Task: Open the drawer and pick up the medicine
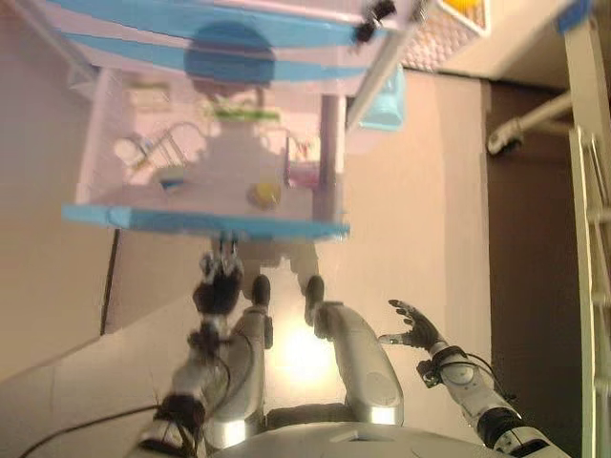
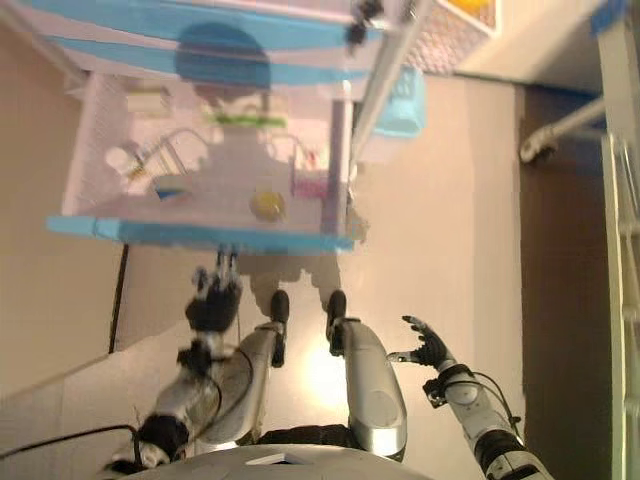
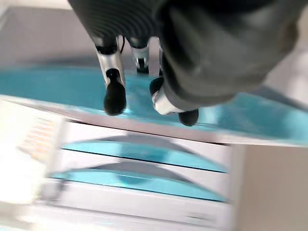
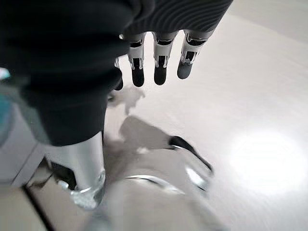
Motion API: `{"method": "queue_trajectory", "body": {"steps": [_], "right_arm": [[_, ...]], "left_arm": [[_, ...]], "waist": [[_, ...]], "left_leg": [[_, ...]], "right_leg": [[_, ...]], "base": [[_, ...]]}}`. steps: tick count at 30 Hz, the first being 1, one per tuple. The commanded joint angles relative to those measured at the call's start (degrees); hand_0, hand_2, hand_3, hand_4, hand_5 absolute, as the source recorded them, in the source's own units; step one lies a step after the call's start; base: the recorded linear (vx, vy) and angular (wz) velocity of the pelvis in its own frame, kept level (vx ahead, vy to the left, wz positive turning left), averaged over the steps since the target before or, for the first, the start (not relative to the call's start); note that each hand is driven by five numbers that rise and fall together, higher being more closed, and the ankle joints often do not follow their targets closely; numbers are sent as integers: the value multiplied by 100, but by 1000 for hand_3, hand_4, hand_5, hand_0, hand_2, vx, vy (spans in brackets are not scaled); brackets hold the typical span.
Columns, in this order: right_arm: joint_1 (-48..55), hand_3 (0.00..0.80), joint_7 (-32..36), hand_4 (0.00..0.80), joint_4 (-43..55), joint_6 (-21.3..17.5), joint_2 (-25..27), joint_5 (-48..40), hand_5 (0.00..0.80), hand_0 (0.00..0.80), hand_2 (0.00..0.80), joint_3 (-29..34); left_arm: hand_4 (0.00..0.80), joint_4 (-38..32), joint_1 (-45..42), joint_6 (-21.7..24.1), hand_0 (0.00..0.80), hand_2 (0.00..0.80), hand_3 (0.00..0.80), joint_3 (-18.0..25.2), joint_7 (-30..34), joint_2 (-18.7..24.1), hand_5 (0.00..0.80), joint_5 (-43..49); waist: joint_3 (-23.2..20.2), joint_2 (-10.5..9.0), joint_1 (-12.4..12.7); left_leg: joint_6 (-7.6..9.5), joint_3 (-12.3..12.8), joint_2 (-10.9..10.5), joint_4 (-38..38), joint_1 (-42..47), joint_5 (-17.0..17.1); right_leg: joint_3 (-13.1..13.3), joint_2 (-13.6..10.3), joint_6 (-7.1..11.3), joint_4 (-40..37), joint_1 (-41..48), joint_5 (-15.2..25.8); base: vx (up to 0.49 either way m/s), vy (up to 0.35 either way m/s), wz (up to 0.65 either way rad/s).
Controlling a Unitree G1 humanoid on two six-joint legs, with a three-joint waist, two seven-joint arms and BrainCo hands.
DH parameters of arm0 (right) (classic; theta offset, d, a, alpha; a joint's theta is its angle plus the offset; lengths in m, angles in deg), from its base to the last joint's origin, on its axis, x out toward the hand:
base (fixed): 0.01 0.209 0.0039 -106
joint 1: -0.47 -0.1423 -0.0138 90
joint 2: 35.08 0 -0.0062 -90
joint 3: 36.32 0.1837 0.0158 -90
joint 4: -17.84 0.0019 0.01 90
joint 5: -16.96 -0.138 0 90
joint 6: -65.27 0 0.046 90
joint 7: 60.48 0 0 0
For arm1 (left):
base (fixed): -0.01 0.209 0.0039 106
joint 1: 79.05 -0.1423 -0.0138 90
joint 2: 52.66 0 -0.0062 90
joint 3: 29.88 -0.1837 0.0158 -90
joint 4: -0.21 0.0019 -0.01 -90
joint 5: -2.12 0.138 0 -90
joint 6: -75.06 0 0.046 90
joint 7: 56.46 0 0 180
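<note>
The white drawer [image 1: 105, 162] with a blue front [image 1: 205, 221] stands pulled out below me. Inside lie a white bottle [image 1: 129, 151], a small blue-and-white piece [image 1: 173, 177], a yellow round thing [image 1: 263, 195], a pink box [image 1: 304, 174] and a green strip [image 1: 243, 114]. My left hand [image 1: 218, 284] is just in front of the drawer, its straight fingers [image 3: 114, 96] reaching up to the blue front [image 3: 48, 86]. It holds nothing. Off to the right, my right hand [image 1: 412, 326] hangs open over the floor, fingers [image 4: 160, 72] spread, nothing in it.
The cabinet's closed drawers [image 3: 144, 159] show above the open one. A light blue bin [image 1: 387, 100] stands right of the cabinet. A white mesh basket [image 1: 449, 29] with something yellow sits at the far right, and a white frame [image 1: 592, 210] runs along the right edge.
</note>
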Motion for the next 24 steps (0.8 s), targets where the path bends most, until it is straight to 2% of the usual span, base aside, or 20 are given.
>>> {"method": "queue_trajectory", "body": {"steps": [1,5,8,12,16,17,18,19,21,22,23,24], "right_arm": [[217,0,129,0,-141,-58,347,143,0,0,0,387],[166,0,257,0,-398,-82,457,133,0,0,0,534],[142,0,297,0,-708,-176,404,167,0,0,0,645],[121,0,261,0,-1035,-246,337,146,0,0,0,792],[114,0,45,0,-1221,-306,345,88,0,0,0,945],[117,0,-71,0,-1245,-355,373,52,0,0,0,987],[140,0,-232,0,-1235,-470,390,-39,0,0,0,1034],[154,0,-357,0,-1193,-567,390,-135,0,0,0,1084],[173,0,-569,0,-976,-733,468,-357,0,0,0,1200],[184,0,-607,0,-911,-769,492,-426,0,0,0,1228],[221,0,-798,0,-509,-862,567,-515,0,0,0,1356],[230,0,-862,0,-378,-903,595,-539,0,0,0,1391]], "left_arm": [[800,-478,-300,-602,800,800,800,784,2595,277,800,-527],[800,671,-825,-1091,800,800,800,1229,2001,214,800,-463],[800,1325,-1098,-1307,800,800,800,1622,1406,28,800,200],[800,1780,-1309,-1473,800,800,800,1925,789,-136,800,1101],[800,1961,-1408,-1334,800,800,800,1888,256,-197,800,2204],[493,2021,-1415,-1092,493,493,493,1840,-17,-176,493,2466],[0,2077,-1401,-887,0,0,0,1784,-465,-159,0,2816],[0,2095,-1393,-684,0,0,0,1740,-742,-149,0,3006],[0,2091,-1368,28,0,0,0,1631,-1504,-112,0,3551],[0,2083,-1362,184,0,0,0,1614,-1721,-107,0,3723],[0,2143,-1319,813,0,0,0,1495,-2488,-34,0,4447],[0,2182,-1306,1000,0,0,0,1473,-2722,-12,0,4742]], "waist": [[-781,243,573],[-917,336,695],[-1062,390,779],[-1243,463,854],[-1390,546,888],[-1433,566,880],[-1485,581,861],[-1497,589,854],[-1589,600,793],[-1607,602,779],[-1659,613,723],[-1700,617,692]], "left_leg": [[-169,81,79,654,-219,-542],[-234,40,133,518,23,-479],[-269,-9,114,350,187,-413],[-313,-100,45,159,353,-352],[-326,-180,-80,48,497,-347],[-319,-194,-110,11,543,-348],[-306,-206,-141,-22,594,-351],[-294,-205,-167,-24,647,-377],[-268,-231,-206,-75,684,-371],[-261,-235,-213,-85,695,-374],[-226,-235,-252,-106,752,-411],[-211,-247,-262,-136,746,-396]], "right_leg": [[-356,38,185,104,506,-287],[-560,-40,186,-12,834,-333],[-657,-70,205,-183,1049,-341],[-739,-98,222,-361,1223,-350],[-779,-132,231,-508,1338,-331],[-776,-134,234,-551,1367,-319],[-775,-142,239,-585,1399,-305],[-758,-150,248,-590,1435,-311],[-729,-154,251,-656,1457,-280],[-721,-154,251,-668,1464,-277],[-645,-158,267,-675,1477,-284],[-639,-155,273,-701,1459,-261]], "base": [[-9,-76,45],[5,-60,11],[23,-39,27],[34,-1,21],[18,50,25],[17,75,20],[26,81,13],[25,79,10],[20,64,11],[21,77,4],[13,71,-3],[18,93,-1]]}}
